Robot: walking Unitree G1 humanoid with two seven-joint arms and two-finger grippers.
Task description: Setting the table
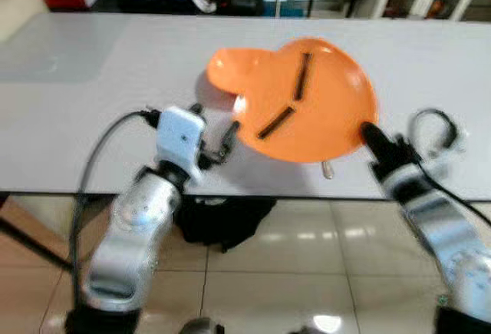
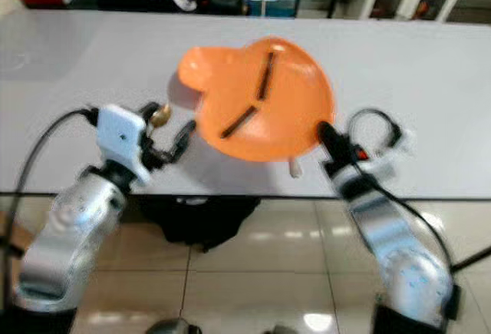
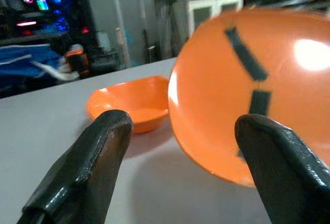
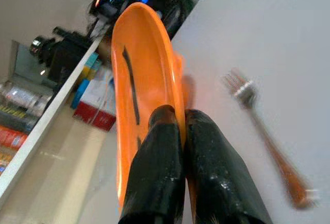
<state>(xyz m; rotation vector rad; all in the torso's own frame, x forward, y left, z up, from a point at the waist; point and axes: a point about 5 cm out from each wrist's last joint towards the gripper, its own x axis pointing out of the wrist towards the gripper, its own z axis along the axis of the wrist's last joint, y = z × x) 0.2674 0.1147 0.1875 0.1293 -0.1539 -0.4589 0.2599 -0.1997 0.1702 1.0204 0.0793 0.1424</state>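
Round orange plastic plate [image 1: 307,100] held tilted above the smooth grey counter [image 1: 92,104], near its front edge.
Right gripper [image 4: 180,131]: black fingers clamped together on the plate's rim. Plate is glossy, with two dark strips on its face. Left gripper [image 3: 180,152]: fingers apart, just beside the plate. A small orange plastic bowl [image 3: 134,103] rests beyond; a metal fork [image 4: 263,126] lies on the counter under the plate.

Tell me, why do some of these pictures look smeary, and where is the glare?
Left eye view: soft overall, the right gripper and cable smeared. Left wrist view: a bright glare spot on the orange plate; the open left gripper looms blurred up close. Right wrist view: the fork is blurred, while the right gripper's fingers, pinching the plate's rim, look sharper.
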